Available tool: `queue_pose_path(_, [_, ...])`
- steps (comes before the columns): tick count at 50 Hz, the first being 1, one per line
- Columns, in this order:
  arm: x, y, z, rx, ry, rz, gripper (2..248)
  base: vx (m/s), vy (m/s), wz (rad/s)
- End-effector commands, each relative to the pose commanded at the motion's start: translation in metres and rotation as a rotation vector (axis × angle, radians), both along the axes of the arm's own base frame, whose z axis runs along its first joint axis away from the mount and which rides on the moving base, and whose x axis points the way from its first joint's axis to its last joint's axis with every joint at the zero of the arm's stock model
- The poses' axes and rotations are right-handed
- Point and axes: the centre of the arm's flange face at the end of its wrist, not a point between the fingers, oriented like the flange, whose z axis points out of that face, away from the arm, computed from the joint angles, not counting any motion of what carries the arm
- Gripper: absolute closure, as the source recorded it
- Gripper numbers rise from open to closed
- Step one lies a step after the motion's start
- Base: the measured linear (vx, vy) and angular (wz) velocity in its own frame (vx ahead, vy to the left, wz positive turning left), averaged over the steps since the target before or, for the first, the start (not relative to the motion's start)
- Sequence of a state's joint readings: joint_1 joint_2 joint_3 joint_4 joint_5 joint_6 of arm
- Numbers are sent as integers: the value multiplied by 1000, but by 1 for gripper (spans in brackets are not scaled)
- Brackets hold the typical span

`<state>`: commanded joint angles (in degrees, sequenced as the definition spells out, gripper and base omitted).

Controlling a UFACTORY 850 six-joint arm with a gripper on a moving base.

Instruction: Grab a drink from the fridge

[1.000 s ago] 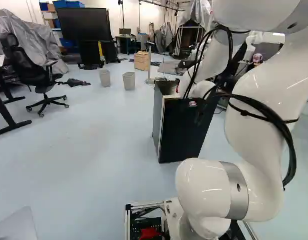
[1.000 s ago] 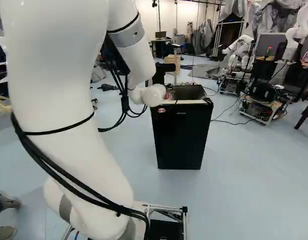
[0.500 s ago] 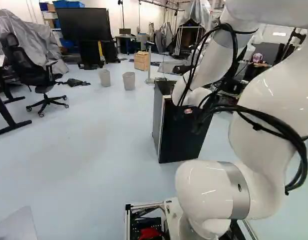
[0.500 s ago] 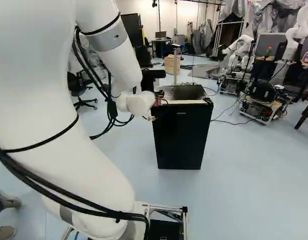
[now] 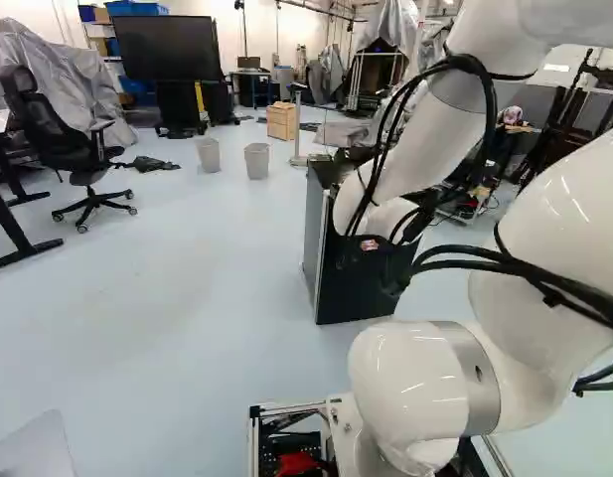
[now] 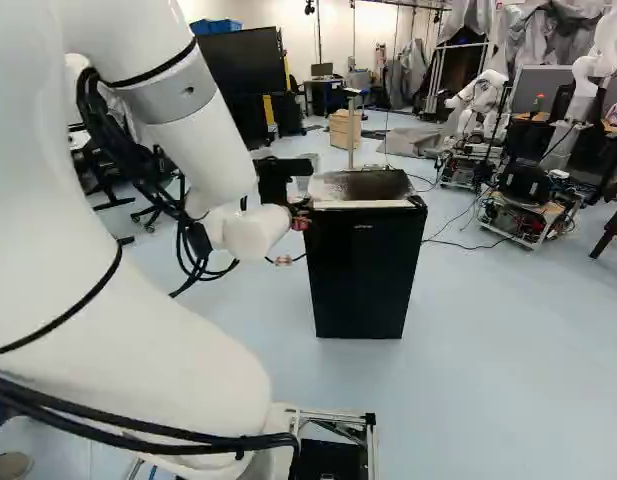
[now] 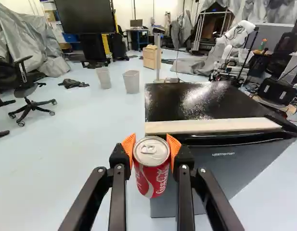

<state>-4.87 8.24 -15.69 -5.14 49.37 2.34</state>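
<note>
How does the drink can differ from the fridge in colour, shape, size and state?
The can is small, round and red with a silvery top; the fridge is large, boxy and mostly black. The can is gripped in the gripper, while the fridge stands on the floor. Both look closed.

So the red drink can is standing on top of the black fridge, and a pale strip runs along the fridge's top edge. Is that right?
Not quite: the red can isn't standing on the fridge. The wrist view shows it held in the gripper, between two orange pads. The pale strip does run along the fridge's top edge.
</note>
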Motion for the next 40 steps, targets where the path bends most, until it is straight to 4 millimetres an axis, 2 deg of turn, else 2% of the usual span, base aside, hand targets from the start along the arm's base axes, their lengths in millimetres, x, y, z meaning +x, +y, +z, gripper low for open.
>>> queue_pose_path(20, [-40, 15, -16, 0, 22, 9, 153, 0, 0, 0])
queue_pose_path(40, [-63, 21, -27, -2, 35, 13, 153, 0, 0, 0])
